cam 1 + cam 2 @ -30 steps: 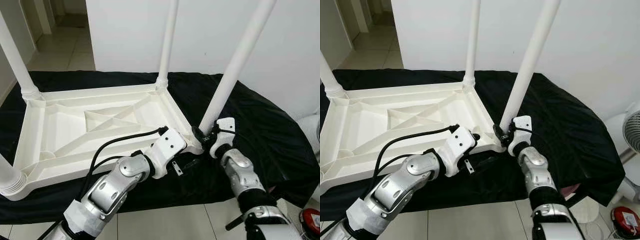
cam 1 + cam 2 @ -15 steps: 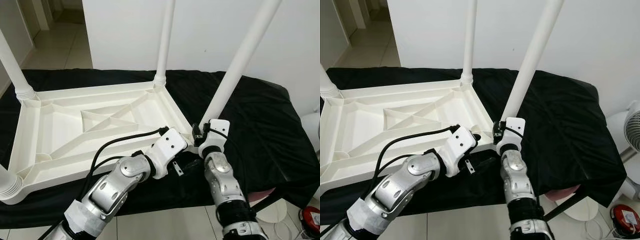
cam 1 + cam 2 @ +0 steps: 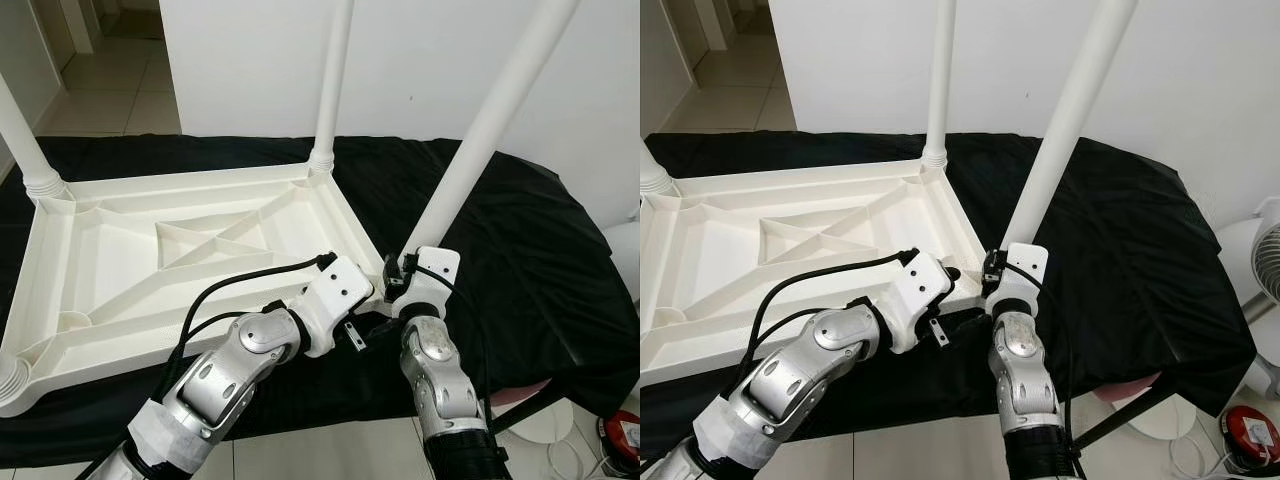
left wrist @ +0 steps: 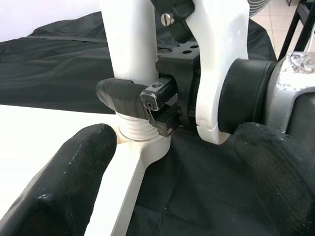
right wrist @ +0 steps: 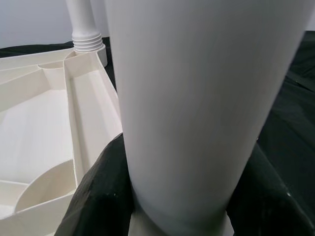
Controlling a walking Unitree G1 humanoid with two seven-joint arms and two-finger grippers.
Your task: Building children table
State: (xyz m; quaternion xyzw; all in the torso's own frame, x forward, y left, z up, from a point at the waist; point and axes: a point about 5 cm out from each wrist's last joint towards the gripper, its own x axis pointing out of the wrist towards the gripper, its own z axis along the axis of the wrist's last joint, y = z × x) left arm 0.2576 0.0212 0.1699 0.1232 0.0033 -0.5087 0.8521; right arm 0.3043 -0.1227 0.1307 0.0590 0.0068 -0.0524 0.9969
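Upside-down white plastic tabletop (image 3: 180, 255) is laid on black cloth (image 3: 520, 240); four legs are fitted. Near-right white leg (image 3: 490, 130) is clamped at its base by right gripper (image 4: 147, 105), likely being seated. Left gripper (image 4: 172, 187) is spread open beside that corner.

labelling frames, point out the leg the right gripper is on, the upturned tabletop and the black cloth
leg (image 3: 480, 140), left eye view, mid shaft
tabletop (image 3: 130, 285), left eye view, ribbed underside
black cloth (image 3: 1120, 260), right eye view, bare stretch

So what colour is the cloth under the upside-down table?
Black. The cloth under the white table shows best in the left eye view.
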